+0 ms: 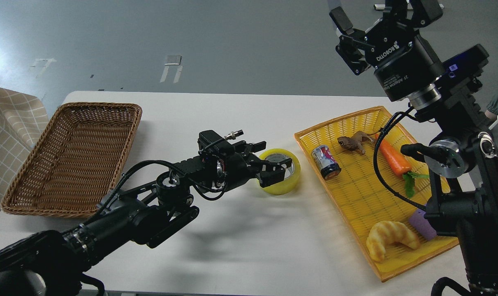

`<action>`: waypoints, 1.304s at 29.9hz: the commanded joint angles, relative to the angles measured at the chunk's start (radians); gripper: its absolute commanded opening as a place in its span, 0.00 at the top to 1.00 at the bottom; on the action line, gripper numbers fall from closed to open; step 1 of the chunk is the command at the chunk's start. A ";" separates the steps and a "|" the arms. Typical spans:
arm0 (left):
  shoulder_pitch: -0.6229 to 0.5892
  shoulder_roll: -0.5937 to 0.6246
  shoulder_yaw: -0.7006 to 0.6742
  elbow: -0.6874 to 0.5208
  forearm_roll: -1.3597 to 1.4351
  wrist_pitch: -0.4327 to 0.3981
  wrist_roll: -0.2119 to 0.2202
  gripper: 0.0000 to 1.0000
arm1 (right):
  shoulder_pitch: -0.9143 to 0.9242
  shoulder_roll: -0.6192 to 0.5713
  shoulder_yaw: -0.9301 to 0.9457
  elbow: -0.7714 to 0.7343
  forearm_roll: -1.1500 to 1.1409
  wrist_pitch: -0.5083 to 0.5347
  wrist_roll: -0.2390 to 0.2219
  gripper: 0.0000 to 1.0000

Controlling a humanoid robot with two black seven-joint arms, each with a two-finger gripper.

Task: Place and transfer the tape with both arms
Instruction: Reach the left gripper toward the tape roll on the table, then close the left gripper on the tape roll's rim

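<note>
My left arm (pixel 129 213) reaches in low from the lower left, wrist about level, left gripper (pixel 273 164) pointing right with fingers spread. My right arm (pixel 458 164) stands tall at the right edge; right gripper (pixel 376 18) raised high, fingers parted, holding nothing.

This looks like a robot lab or test room. A plain white table (pixel 232 246) stands on a bare grey floor (pixel 191 37) marked with strips of pale tape. Staged props sit on the table: an empty brown wicker basket (pixel 35 172) on the left and a yellow tray (pixel 355 218) on the right with toy food, including a plastic carrot (pixel 392 158) and croissant (pixel 390 238).
</note>
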 commanded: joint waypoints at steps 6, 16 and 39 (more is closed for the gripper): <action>-0.020 -0.018 0.004 0.110 0.000 0.009 0.000 0.02 | -0.045 0.000 0.008 0.020 0.001 0.000 0.000 0.00; -0.049 -0.038 0.007 0.193 -0.005 0.024 -0.005 0.02 | -0.057 0.000 0.008 0.034 0.000 0.001 0.000 0.00; -0.070 -0.076 0.066 0.294 -0.131 0.027 -0.040 0.42 | -0.099 0.000 0.031 0.043 0.000 0.001 0.000 0.00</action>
